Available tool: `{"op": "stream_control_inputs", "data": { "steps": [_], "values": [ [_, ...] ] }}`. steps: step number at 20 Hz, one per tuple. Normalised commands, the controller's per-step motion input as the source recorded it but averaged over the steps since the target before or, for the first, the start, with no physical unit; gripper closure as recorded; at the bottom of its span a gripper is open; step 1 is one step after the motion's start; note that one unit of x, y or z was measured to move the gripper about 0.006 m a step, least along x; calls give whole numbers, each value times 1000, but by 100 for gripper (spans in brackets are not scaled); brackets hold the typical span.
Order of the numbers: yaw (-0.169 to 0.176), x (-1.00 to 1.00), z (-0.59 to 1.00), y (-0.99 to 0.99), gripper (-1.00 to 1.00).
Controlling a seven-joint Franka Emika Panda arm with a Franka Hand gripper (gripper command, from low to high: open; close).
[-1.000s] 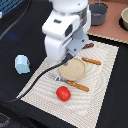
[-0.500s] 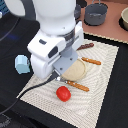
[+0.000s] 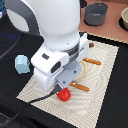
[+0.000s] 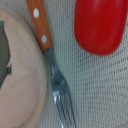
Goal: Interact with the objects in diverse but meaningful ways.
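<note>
Arm (image 3: 55,40) is low over the ribbed placemat (image 3: 100,90), and its white body covers most of the mat's middle. The free mat is the strip toward the exterior view's right and the corner below the red ball. Mat edges sit on the dark counter (image 3: 117,107); the far right corner is close to the grey pot (image 3: 96,14).

Red tomato-like ball (image 3: 63,94) sits on the mat near its lower edge, well below the wrist housing, not touching it. In the wrist view the ball (image 4: 100,25) lies just beside the orange-handled fork (image 4: 52,65), with a small gap between them. The fork lies along the rim of a beige plate (image 4: 20,75), tines pointing away from the handle.

Pale blue carton (image 3: 21,63) stands off the mat on the counter at the exterior view's left, well apart from the ball, clear space around it.

Pincer: a finger shows at the left edge of the wrist view. It is released; can't tell whether it is touching anything.

Orange-handled knife (image 3: 91,61) pokes out from behind the arm on the right; a second orange handle (image 3: 79,86) shows beside the ball. The plate is mostly hidden in the exterior view. A black cable (image 3: 22,107) runs across the lower left. Wrist view is blurry, with a dark patch at the plate's edge that is the pincer's finger.
</note>
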Motion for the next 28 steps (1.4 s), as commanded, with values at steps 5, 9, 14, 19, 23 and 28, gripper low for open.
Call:
{"op": "stream_control_inputs", "data": {
  "steps": [5, 9, 14, 19, 23, 28],
  "values": [
    [-38, 408, 0, -551, -100],
    [-43, 427, 0, -554, -100],
    [-41, 585, 53, -178, -100],
    [-26, 642, 204, 216, -100],
    [-8, 516, 111, 152, -100],
    [-12, 461, 11, 0, 100]
  ]
}}
